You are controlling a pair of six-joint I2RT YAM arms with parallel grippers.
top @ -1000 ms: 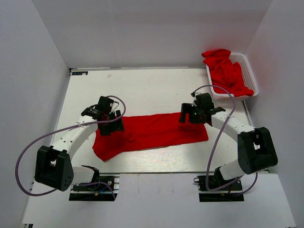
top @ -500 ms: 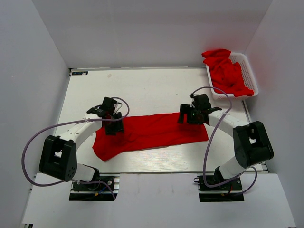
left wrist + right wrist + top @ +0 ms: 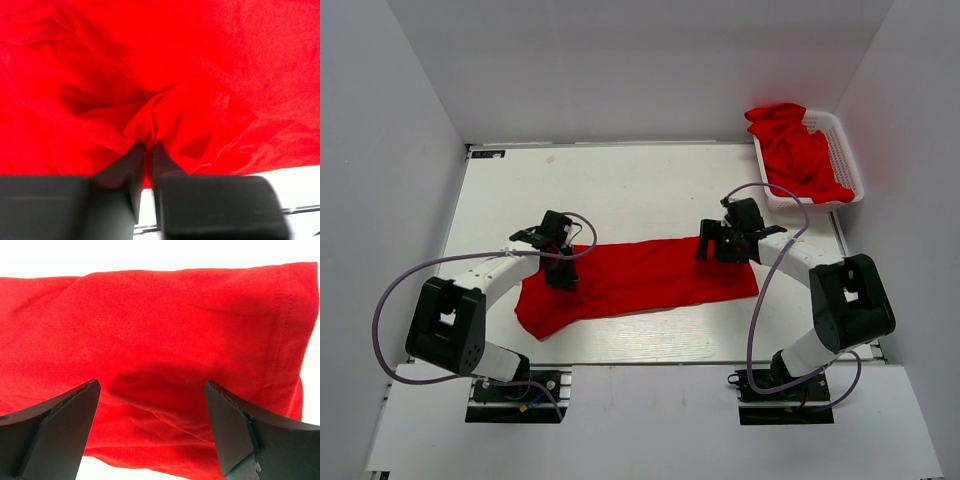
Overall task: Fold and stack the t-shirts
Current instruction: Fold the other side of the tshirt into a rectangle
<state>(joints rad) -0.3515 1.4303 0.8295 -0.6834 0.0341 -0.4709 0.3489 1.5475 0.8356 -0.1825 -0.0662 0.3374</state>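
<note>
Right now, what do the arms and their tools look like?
The left arm and right arm are white tubes with chunky black joint housings; a lilac cable loops along each. The left tool and right tool are black, with flat wedge-shaped fingers.

I can read no text, brand or number anywhere. The small dark sticker (image 3: 487,154) at the desk's (image 3: 650,185) far-left corner is too small to read.

white arms (image 3: 495,270) with black joints (image 3: 445,325) and lilac cables (image 3: 375,320).
</note>
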